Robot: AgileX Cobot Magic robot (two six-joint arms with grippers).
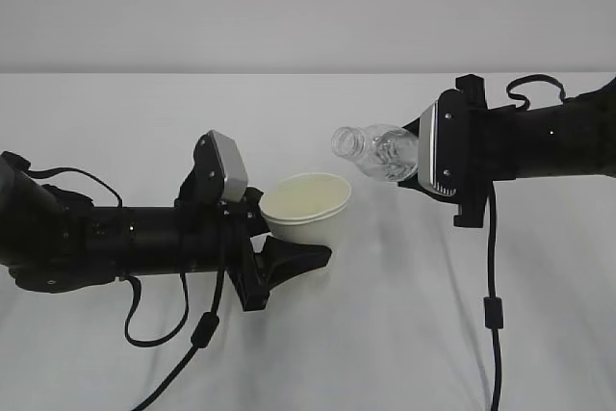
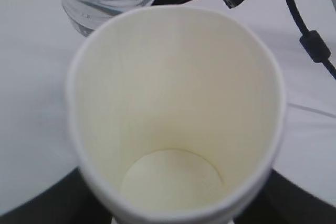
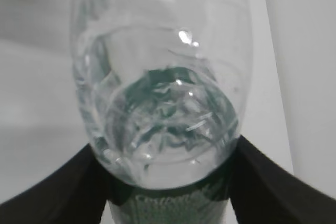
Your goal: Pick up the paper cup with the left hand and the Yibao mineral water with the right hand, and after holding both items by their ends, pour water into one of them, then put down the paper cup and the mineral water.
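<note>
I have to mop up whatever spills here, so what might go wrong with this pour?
1. The Yibao mineral water is tipped nearly flat, its open neck short of the paper cup; water may land on the table.
2. The left hand holds the cup tilted away from the bottle, so it may spill once filled.
3. The cup looks round, but it could buckle.

Bottle lies right of, above cup.
</note>
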